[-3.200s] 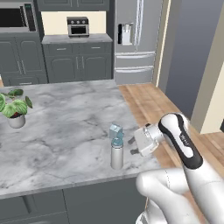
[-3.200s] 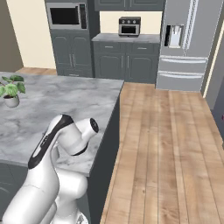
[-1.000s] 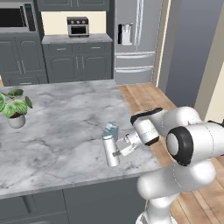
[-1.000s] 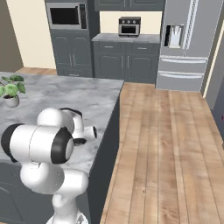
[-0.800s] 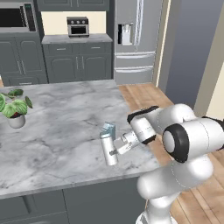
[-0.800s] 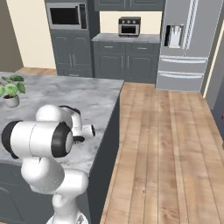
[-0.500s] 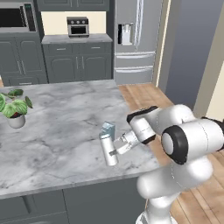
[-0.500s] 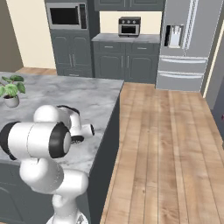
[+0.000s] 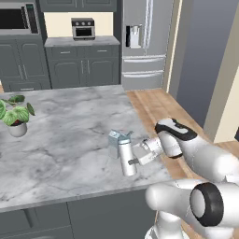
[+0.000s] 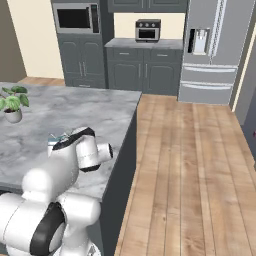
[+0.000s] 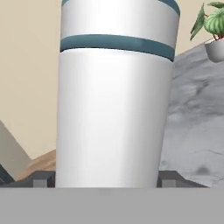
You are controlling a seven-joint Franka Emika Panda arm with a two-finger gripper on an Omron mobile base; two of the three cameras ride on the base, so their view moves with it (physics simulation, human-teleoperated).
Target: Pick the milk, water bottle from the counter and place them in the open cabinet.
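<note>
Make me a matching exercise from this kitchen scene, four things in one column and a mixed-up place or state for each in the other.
Things
1. slim light grey water bottle with teal band
2. pale blue-grey gabled milk carton
3. green potted plant in a white pot
4. small silver toaster oven

Places or states
A. on the far wall worktop
B. at the marble counter's left edge
C. between the gripper's fingers
D. standing just behind the bottle

Pairs: 1-C, 2-D, 3-B, 4-A

Steel fridge [image 9: 142, 42] at the back wall, dark grey cabinets [image 9: 74, 70] beside it, toaster oven [image 9: 83, 28] on top, microwave [image 10: 75, 18] built in, warm wood floor [image 10: 190, 165], cream walls.
</note>
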